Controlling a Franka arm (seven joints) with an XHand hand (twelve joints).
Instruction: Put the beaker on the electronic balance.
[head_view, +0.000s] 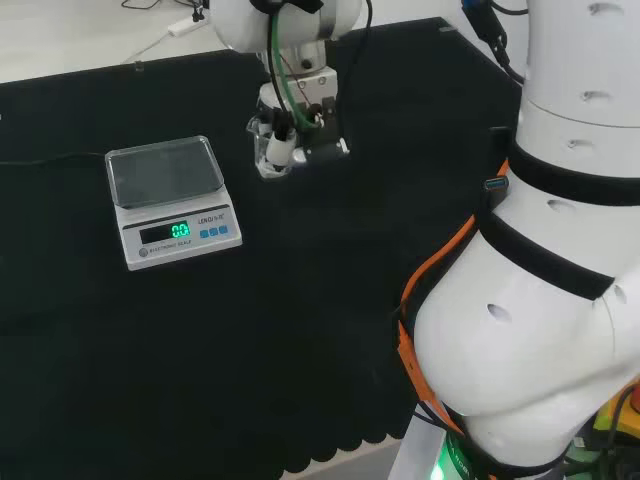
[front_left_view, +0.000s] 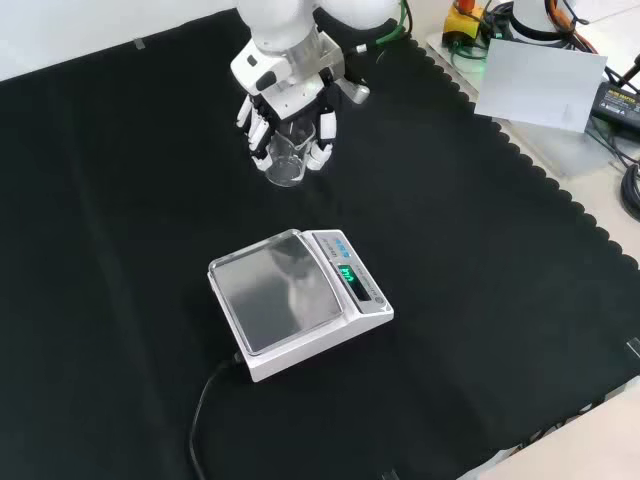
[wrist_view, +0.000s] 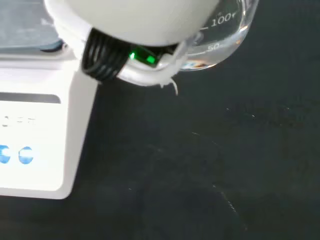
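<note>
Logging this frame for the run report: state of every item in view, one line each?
Clear glass beaker: upright, enclosed by the hand's curled fingers, off the balance; lifted clear of the cloth.
Black and white hand: fingers curled round the beaker.
White electronic balance with a steel pan: switched on, green display lit, pan bare, cable attached.
Black cloth: spread flat over the bench.

Bright even light; glare on balance pan (front_left_view: 275, 290); blurred hand (wrist_view: 135, 30) close up.
</note>
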